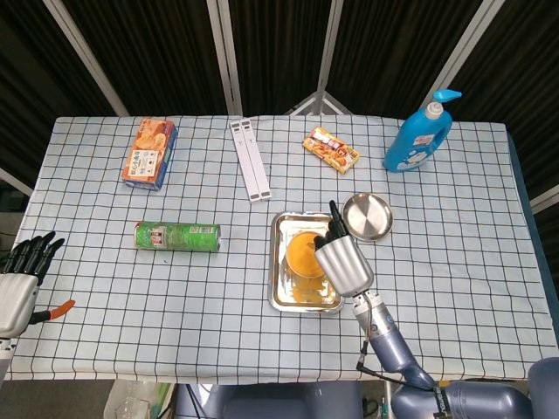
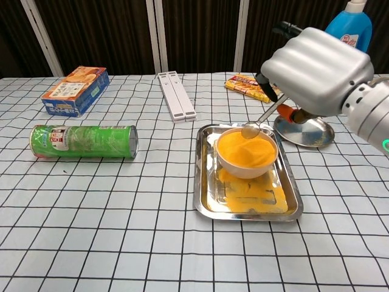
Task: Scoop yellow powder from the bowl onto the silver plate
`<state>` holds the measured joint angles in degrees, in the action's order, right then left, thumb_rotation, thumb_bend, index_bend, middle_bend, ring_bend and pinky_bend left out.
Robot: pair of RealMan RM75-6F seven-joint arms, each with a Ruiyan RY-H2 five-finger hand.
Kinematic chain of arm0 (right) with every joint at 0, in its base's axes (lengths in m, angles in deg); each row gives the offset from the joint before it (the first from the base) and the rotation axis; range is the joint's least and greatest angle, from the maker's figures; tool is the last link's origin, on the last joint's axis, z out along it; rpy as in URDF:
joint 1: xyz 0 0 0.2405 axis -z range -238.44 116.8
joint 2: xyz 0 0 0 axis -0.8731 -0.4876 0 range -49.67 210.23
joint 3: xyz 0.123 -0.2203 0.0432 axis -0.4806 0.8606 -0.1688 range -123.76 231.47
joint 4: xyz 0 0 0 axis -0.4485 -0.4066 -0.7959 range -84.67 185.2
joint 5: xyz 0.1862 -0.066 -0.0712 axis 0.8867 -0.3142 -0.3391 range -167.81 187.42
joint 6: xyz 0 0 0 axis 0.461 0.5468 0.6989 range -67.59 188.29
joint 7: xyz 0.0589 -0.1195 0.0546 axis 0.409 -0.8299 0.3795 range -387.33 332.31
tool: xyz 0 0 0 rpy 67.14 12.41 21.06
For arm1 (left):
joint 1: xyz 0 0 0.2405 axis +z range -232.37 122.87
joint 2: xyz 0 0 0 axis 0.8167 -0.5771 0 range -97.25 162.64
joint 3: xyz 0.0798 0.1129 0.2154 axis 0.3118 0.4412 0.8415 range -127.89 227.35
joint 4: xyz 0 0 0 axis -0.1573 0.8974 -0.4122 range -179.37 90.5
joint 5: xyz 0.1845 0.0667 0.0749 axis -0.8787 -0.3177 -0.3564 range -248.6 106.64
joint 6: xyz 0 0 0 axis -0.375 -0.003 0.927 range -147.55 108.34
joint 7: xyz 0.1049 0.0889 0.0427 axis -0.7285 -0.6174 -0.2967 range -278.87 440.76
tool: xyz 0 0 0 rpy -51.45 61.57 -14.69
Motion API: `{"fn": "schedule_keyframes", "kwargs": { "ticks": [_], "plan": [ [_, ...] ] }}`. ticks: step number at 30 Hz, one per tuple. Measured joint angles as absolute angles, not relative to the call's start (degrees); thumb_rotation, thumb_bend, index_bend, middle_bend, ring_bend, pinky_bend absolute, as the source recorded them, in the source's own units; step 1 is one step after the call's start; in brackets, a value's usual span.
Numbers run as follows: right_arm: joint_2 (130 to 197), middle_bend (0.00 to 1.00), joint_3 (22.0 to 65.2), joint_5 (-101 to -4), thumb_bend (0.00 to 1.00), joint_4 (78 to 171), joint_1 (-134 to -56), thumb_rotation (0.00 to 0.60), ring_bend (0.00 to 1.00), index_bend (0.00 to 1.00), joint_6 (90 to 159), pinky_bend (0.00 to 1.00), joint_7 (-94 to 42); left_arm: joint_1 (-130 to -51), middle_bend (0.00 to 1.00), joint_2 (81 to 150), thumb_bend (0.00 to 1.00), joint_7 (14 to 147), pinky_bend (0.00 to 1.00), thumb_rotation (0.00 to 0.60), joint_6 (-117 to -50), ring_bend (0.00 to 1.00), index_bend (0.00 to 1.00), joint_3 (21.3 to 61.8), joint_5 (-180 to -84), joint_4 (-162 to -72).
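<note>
The right hand (image 2: 316, 64) pinches a spoon (image 2: 258, 123) just above the bowl (image 2: 246, 153); the spoon looks empty, so next comes keeping it over the bowl.

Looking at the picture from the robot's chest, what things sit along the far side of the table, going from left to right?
Orange-and-blue snack box → white folded strip → yellow-red snack packet → blue bottle.

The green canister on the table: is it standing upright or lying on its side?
Lying on its side. The green canister rests lengthwise on the checked tablecloth.
</note>
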<state>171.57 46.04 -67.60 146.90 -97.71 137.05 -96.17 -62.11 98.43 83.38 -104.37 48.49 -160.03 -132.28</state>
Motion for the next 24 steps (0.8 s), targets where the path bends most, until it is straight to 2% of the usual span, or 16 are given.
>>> {"fn": "schedule_keyframes", "kwargs": {
  "ticks": [6, 24],
  "plan": [
    [170.3, 0.65, 48.6, -69.5, 0.61, 146.5, -97.3, 0.600, 0.34, 0.67, 136.0, 0.00, -97.6, -62.1, 0.00, 98.4, 0.00, 83.4, 0.00, 0.600, -104.5, 0.00, 0.00, 48.5, -160.2, -132.2],
    [169.9, 0.65, 47.4, -70.7, 0.61, 147.9, -96.3, 0.600, 0.34, 0.67, 136.4, 0.00, -95.6, -62.0, 0.00, 98.4, 0.00, 83.5, 0.00, 0.600, -104.6, 0.00, 0.00, 48.5, -160.1, -132.2]
  ]
}}
